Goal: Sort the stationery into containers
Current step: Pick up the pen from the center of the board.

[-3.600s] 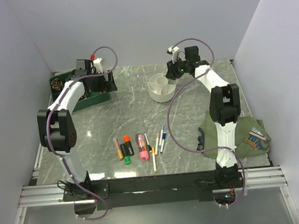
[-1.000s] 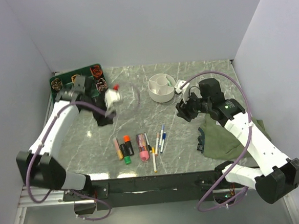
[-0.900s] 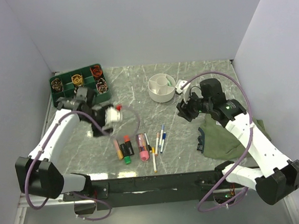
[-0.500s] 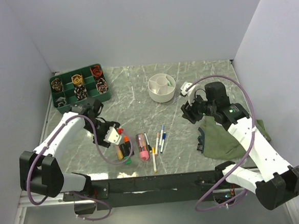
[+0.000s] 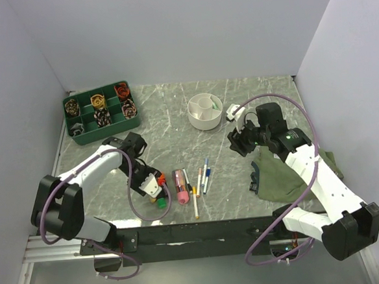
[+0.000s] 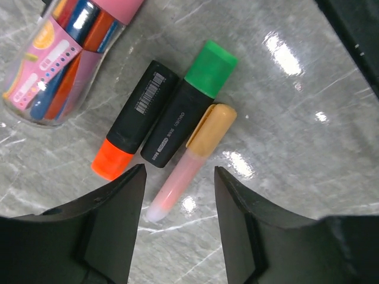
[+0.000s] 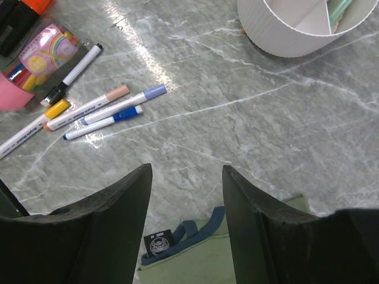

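Low in the left wrist view, your left gripper point(image 6: 177, 171) hangs with its jaws spread and empty, straddling the pale tip of the tan pen point(image 6: 192, 160). The green-capped marker point(image 6: 189, 106) lies against that pen, the orange-capped marker point(image 6: 133, 127) next to it, and the pink tube point(image 6: 65, 53) is at upper left. Your right gripper point(image 7: 186, 171) is also spread with nothing in it, over the table point(image 7: 249, 130), between the pouch point(image 7: 237, 260) below and the thin pens point(image 7: 106, 109) at left. The white bowl point(image 7: 284, 35) sits at upper right, with a green pen point(image 7: 337, 9) in one compartment.
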Robot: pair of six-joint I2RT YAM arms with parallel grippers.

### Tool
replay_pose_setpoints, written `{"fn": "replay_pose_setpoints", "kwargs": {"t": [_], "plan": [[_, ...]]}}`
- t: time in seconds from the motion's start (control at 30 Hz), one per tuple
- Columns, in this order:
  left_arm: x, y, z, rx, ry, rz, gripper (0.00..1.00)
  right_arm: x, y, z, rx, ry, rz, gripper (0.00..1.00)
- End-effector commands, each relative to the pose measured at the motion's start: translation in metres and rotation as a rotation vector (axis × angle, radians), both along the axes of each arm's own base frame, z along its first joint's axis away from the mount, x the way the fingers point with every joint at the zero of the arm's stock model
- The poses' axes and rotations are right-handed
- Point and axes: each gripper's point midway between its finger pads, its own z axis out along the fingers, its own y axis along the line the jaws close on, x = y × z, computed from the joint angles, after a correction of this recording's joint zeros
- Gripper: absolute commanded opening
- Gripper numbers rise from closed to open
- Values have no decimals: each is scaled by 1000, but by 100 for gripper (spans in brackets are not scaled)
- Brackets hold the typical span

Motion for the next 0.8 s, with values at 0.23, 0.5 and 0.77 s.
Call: {"fn": "replay_pose_setpoints", "kwargs": {"t": [0.23,0.5,0.77], "plan": [[-5,12,-28,95,-7,-45,48,10,-4,10,3,-53,-19,59],[-7,12,-43,115,-6,-30,46,15,-2,8,3,-44,-16,58],[-7,15,-55,148,4,-26,38,19,-1,8,1,-41,-17,58]]}}
